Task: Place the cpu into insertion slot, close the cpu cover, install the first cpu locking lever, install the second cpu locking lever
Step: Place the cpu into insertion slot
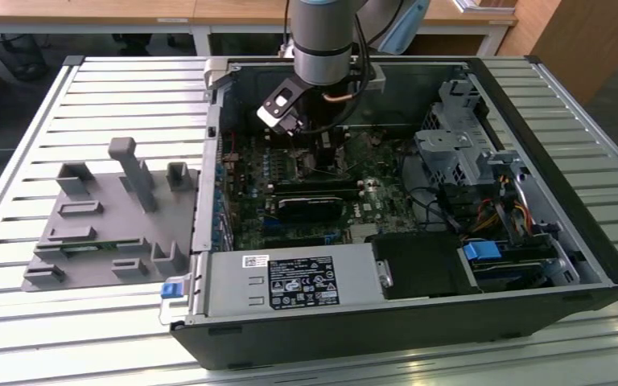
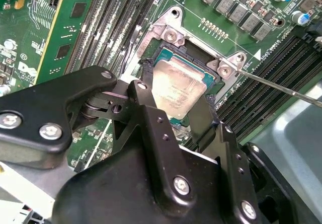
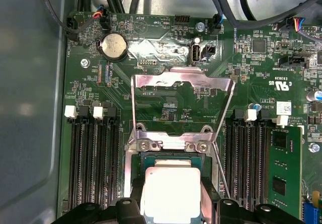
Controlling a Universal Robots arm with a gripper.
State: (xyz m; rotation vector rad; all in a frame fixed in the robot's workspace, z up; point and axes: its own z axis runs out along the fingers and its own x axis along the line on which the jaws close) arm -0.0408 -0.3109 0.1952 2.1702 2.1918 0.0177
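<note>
The cpu [image 2: 176, 83], a silvery square chip on a green-rimmed base, lies in or just over the insertion slot [image 2: 193, 57] on the green motherboard. My gripper [image 2: 177, 90] straddles it, with black fingers [image 2: 146, 80] against two opposite sides, shut on it. In the first wrist view the cpu [image 3: 168, 183] sits between the fingertips of the gripper [image 3: 171, 204]. The cpu cover [image 3: 181, 80], a thin silvery frame with a square window, is swung up and open behind the slot. A thin wire locking lever [image 2: 282, 85] sticks out beside the socket. In the exterior view the gripper [image 1: 300, 137] reaches down into the case.
Long black memory slots [image 3: 93, 158] flank the socket on both sides, with a green card [image 3: 287, 163] further out. The open computer case [image 1: 395, 322] has a drive cage [image 1: 454, 153] and cables at the exterior view's right. A grey fixture [image 1: 116, 217] stands on the slatted table [image 1: 30, 338].
</note>
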